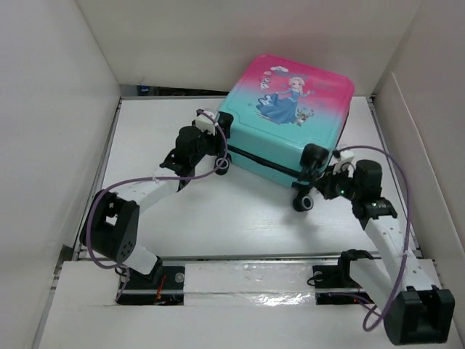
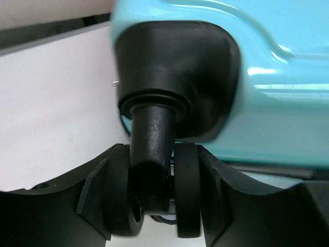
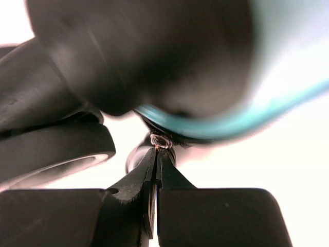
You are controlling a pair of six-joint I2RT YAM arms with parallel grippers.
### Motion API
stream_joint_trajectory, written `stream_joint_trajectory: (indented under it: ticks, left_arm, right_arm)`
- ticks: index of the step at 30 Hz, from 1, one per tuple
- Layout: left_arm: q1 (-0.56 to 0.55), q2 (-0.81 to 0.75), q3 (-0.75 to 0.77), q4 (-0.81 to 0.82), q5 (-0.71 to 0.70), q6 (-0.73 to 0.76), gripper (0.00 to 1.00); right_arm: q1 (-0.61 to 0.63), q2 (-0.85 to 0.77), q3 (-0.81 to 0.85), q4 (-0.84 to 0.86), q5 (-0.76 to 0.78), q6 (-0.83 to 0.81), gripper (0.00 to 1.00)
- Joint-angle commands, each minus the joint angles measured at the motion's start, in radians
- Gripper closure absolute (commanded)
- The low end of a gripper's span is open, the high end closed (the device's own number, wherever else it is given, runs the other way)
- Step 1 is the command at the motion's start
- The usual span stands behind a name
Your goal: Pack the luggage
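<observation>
From above, the small hard-shell suitcase (image 1: pixel 290 116), pink fading to teal with a cartoon princess on its lid, lies closed on the white table (image 1: pixel 218 225), its far edge close to the back wall. The left gripper (image 1: pixel 216 161) is at its near-left corner and the right gripper (image 1: pixel 325 182) at its near-right corner. Behind both hands, toward the arm bases, the tabletop lies open. The white side walls (image 1: pixel 51 109) stand well off from the left hand and nearer the right.

Left wrist view: the black fingers (image 2: pixel 97 206) clasp a black twin caster wheel (image 2: pixel 187 195) from both sides. Its stem rises between them into the teal shell ahead, and bare table lies to their left.

Right wrist view: the fingers (image 3: pixel 136 180) are pressed together under the suitcase's teal edge, a small shiny loop (image 3: pixel 160 140) right at their tips. Whether they nip it I cannot tell. A blurred second wheel (image 3: pixel 51 149) sits to their left.
</observation>
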Motion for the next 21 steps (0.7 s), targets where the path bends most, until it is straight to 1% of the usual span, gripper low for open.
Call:
stream_joint_trajectory:
  ticks: [1, 2, 3, 4, 5, 7, 8, 9, 10, 11, 12, 13, 14, 16, 17, 18, 19, 20, 21]
  left_arm:
    - [-0.094, -0.049, -0.105, -0.056, 0.026, -0.156, 1.00]
    - [-0.142, -0.056, -0.114, -0.053, 0.020, -0.171, 1.00]
    - [-0.163, -0.066, -0.131, -0.042, 0.026, -0.192, 1.00]
    - [-0.181, -0.087, -0.174, 0.000, 0.038, -0.235, 1.00]
    - [-0.193, -0.095, -0.195, 0.028, 0.076, -0.260, 1.00]
    - [-0.206, -0.109, -0.232, 0.082, 0.115, -0.301, 1.00]
    - [-0.206, -0.113, -0.243, 0.100, 0.132, -0.329, 1.00]
    - [-0.206, -0.116, -0.252, 0.123, 0.144, -0.337, 1.00]
    - [-0.206, -0.122, -0.254, 0.139, 0.149, -0.341, 1.00]
    - [-0.206, -0.127, -0.252, 0.145, 0.165, -0.351, 1.00]
    - [-0.206, -0.132, -0.252, 0.156, 0.179, -0.354, 1.00]
    - [-0.206, -0.139, -0.246, 0.166, 0.194, -0.361, 1.00]
    - [-0.206, -0.145, -0.248, 0.174, 0.207, -0.369, 1.00]
    - [-0.206, -0.167, -0.264, 0.221, 0.239, -0.403, 1.00]
    - [-0.215, -0.173, -0.269, 0.235, 0.254, -0.424, 1.00]
    - [-0.215, -0.178, -0.274, 0.246, 0.264, -0.432, 1.00]
    - [-0.215, -0.182, -0.281, 0.269, 0.273, -0.440, 1.00]
    - [-0.224, -0.182, -0.286, 0.278, 0.280, -0.444, 1.00]
    - [-0.224, -0.185, -0.292, 0.289, 0.282, -0.447, 1.00]
  right_arm:
    - [-0.167, -0.003, 0.222, 0.408, -0.183, 0.026, 1.00]
    - [-0.198, 0.015, 0.223, 0.438, -0.254, 0.037, 1.00]
    - [-0.228, 0.057, 0.213, 0.472, -0.295, 0.081, 1.00]
    - [-0.229, 0.072, 0.208, 0.480, -0.335, 0.081, 1.00]
    - [-0.229, 0.077, 0.200, 0.466, -0.339, 0.068, 1.00]
    - [-0.166, 0.031, 0.096, 0.478, -0.301, 0.055, 1.00]
    - [-0.137, 0.011, 0.056, 0.477, -0.234, 0.049, 1.00]
    - [-0.111, -0.004, 0.018, 0.472, -0.206, 0.048, 1.00]
    - [-0.057, -0.042, -0.060, 0.477, -0.178, 0.051, 1.00]
    - [-0.031, -0.069, -0.109, 0.501, -0.111, 0.070, 1.00]
    - [-0.009, -0.102, -0.161, 0.524, -0.071, 0.128, 1.00]
    - [0.015, -0.137, -0.258, 0.584, -0.034, 0.153, 1.00]
    - [0.076, -0.203, -0.296, 0.598, 0.042, 0.178, 1.00]
    - [0.164, -0.271, -0.353, 0.616, 0.162, 0.250, 1.00]
    - [0.278, -0.326, -0.420, 0.639, 0.328, 0.303, 1.00]
    - [0.340, -0.339, -0.461, 0.682, 0.414, 0.322, 1.00]
    - [0.397, -0.336, -0.493, 0.769, 0.498, 0.328, 1.00]
    - [0.447, -0.290, -0.480, 0.772, 0.645, 0.325, 1.00]
    - [0.541, -0.250, -0.447, 0.769, 0.696, 0.287, 1.00]
